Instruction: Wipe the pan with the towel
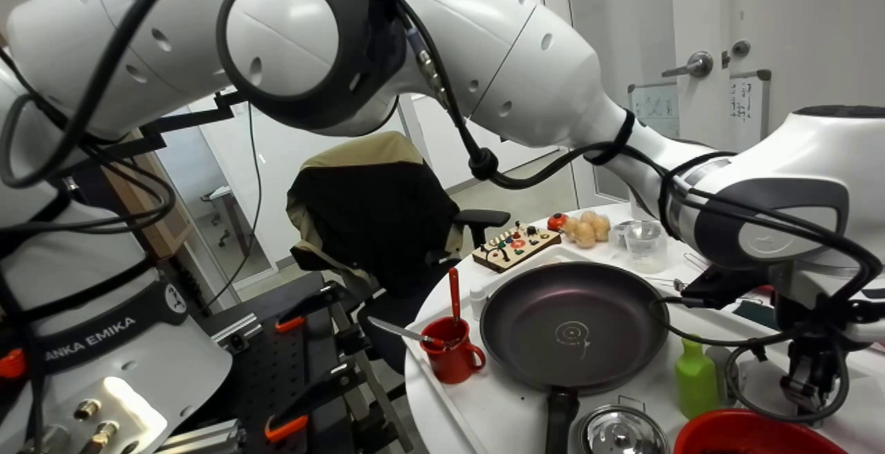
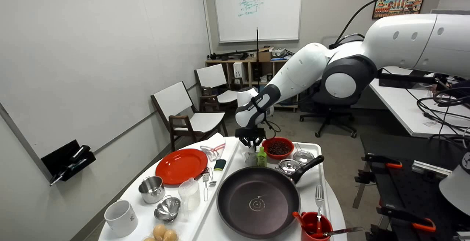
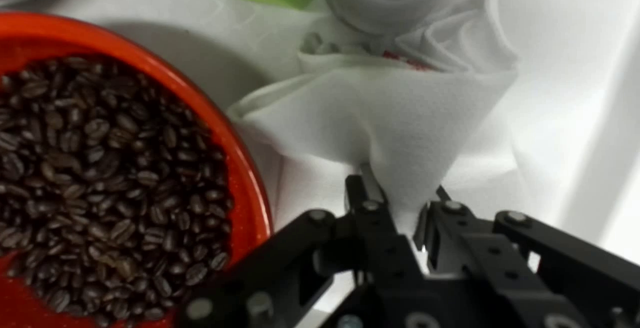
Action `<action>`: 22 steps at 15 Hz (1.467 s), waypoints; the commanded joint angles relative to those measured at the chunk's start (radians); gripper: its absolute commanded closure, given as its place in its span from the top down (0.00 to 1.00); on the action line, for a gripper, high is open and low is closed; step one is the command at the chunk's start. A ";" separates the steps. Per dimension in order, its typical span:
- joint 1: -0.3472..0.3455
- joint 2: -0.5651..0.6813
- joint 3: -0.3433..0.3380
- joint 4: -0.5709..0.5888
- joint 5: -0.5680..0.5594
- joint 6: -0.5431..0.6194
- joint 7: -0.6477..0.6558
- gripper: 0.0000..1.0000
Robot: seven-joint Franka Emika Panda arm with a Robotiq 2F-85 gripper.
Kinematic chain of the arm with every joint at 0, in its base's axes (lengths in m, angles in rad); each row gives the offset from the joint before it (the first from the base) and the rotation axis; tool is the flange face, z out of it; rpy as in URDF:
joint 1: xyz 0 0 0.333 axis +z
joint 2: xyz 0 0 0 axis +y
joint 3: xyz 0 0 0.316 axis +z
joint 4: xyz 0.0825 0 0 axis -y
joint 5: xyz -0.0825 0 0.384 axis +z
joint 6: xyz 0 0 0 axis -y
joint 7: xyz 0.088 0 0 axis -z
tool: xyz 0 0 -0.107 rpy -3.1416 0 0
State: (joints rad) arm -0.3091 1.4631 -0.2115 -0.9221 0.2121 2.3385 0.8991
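gripper (image 3: pixel 400 198) pinches the white towel (image 3: pixel 395 108), the red bowl's rim (image 3: pixel 245 173) just beside it, tray wall (image 3: pixel 595 163) farther off.

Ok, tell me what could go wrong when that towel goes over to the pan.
Carried low toward the pan, the towel might tip the green bottle close by. A sideways drift of the gripper could bump the red bowl beside it and spill coffee beans. Hard wiping may shove the pan into the red mug close beside it, upsetting the cutlery in it.
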 commanded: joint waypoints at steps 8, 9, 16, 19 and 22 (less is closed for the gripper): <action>0.011 0.000 0.005 -0.010 -0.024 -0.003 0.025 0.44; 0.011 0.000 0.005 -0.010 -0.024 -0.002 0.025 0.49; 0.009 0.001 0.007 -0.010 -0.021 -0.005 0.022 0.98; 0.009 0.001 0.006 0.000 -0.021 -0.005 0.022 1.00; 0.008 0.001 0.005 0.012 -0.021 -0.006 0.021 1.00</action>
State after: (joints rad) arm -0.3037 1.4640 -0.2060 -0.9279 0.2072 2.3379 0.8991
